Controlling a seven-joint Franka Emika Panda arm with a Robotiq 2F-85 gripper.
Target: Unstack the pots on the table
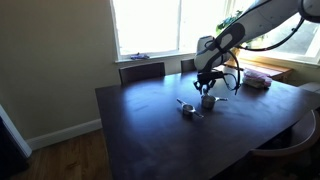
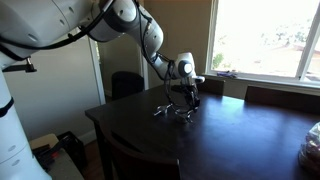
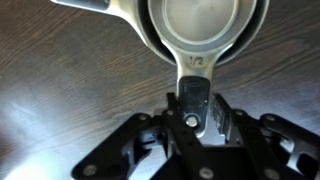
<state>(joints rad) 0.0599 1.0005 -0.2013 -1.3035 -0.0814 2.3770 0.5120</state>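
The gripper [image 3: 193, 108] is closing on the handle [image 3: 192, 70] of the nested measuring cups [image 3: 205, 25], which is pointing straight back from the bowls toward the wrist.

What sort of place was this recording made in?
Probably a home dining room: a large dark wooden table with chairs tucked in around it, a big bright window behind, and a wood floor.

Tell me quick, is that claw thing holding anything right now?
Gripper: closing, not yet holding a measuring cup by its handle.
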